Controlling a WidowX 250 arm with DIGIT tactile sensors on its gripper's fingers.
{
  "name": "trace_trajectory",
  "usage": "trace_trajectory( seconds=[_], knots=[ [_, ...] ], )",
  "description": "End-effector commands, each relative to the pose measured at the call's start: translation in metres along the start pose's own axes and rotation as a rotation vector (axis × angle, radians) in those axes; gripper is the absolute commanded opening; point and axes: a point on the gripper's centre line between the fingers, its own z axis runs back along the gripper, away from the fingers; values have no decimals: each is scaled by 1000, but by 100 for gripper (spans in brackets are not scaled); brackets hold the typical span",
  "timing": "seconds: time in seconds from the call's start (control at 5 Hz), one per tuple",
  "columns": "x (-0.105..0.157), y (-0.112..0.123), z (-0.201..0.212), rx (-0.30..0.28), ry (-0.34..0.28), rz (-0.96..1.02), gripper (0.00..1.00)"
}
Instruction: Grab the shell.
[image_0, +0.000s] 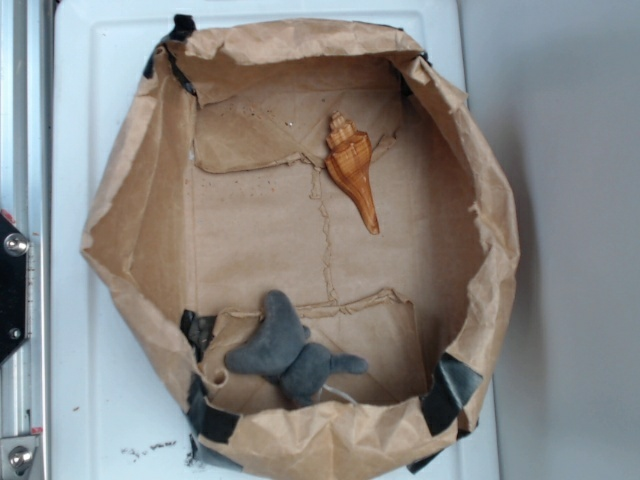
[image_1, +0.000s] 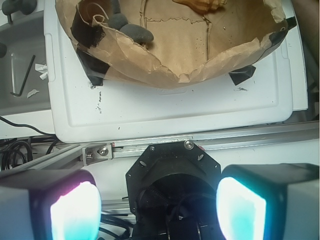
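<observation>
The shell is a glossy orange-brown spiral conch lying on the floor of a brown paper bag tray, toward its far side, pointed tail aimed down and to the right. In the wrist view only its edge shows at the top of the picture. My gripper is open, its two glowing pads wide apart with nothing between them. It hangs back over the robot's base, well outside the paper tray, and does not show in the exterior view.
A gray plush toy lies inside the tray at its near side. The tray rests on a white board, with black tape at its corners. An aluminium rail runs along the left, and an Allen key lies beside the board.
</observation>
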Motion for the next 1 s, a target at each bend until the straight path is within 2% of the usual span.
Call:
trace_trajectory(
  seconds=[0.0,0.2,0.4,0.6,0.8],
  knots=[
    [0,0,0,0,0,0,100],
    [51,10,3,42,-106,-42,100],
    [78,24,9,-6,-149,-90,100],
    [87,31,-1,-12,-148,-326,100],
    [100,45,-25,90,-169,-498,100]
  ],
)
